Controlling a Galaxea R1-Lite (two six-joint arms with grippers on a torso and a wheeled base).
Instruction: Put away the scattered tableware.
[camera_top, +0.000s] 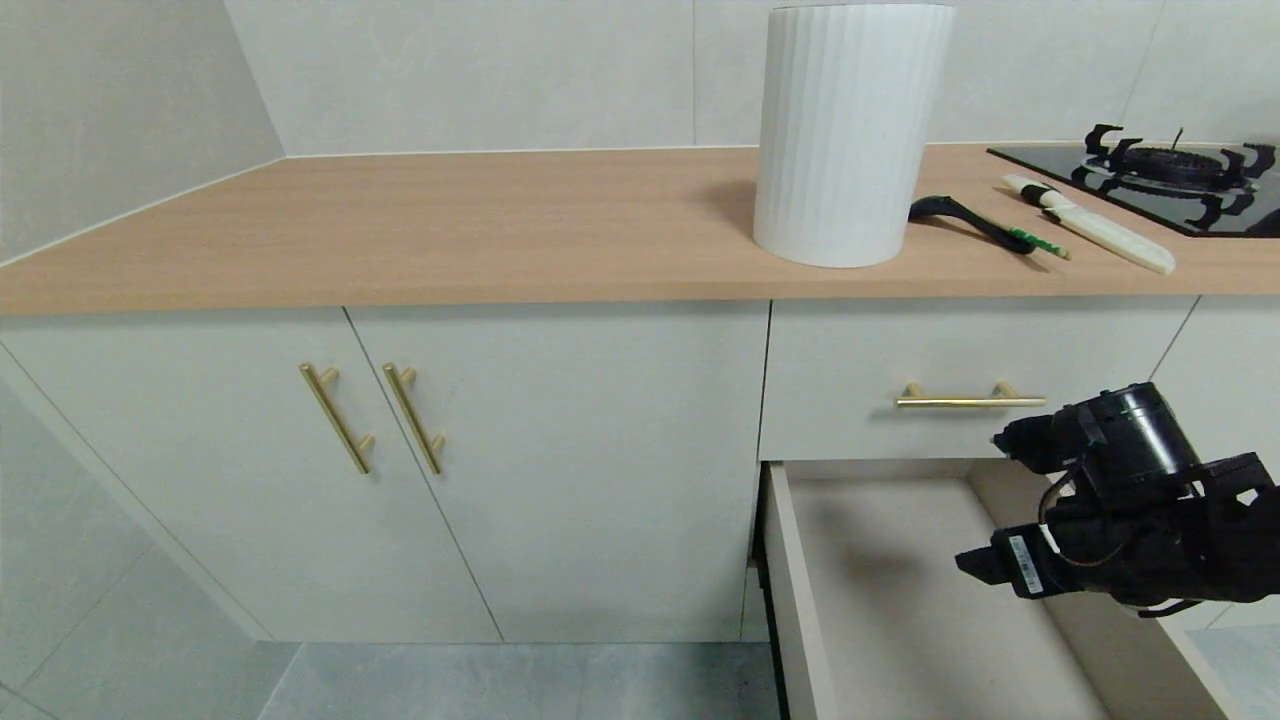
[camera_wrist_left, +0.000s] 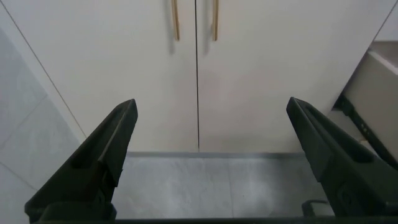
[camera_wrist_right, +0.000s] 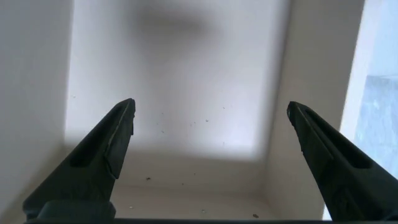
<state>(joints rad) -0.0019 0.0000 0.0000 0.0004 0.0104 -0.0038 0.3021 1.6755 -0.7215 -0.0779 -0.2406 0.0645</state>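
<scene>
On the wooden countertop (camera_top: 450, 220) a black spoon, a green stick and a white knife (camera_top: 1095, 225) lie to the right of a tall white ribbed container (camera_top: 845, 130). Below them a drawer (camera_top: 795, 600) is pulled out, its pale bottom (camera_wrist_right: 186, 81) bare. My right gripper (camera_wrist_right: 211, 112) hangs open over the drawer's right side (camera_top: 1000, 505), holding nothing. Low in front of the cabinet doors (camera_wrist_left: 261, 81) is my left gripper (camera_wrist_left: 211, 109), open and empty, well away from the tableware.
A black gas stove (camera_top: 1165, 175) sits at the counter's far right. A closed drawer with a gold handle (camera_top: 968, 400) is above the open one. Two gold handles (camera_top: 335, 418) mark the double doors. Grey floor tiles (camera_wrist_left: 205, 186) lie below.
</scene>
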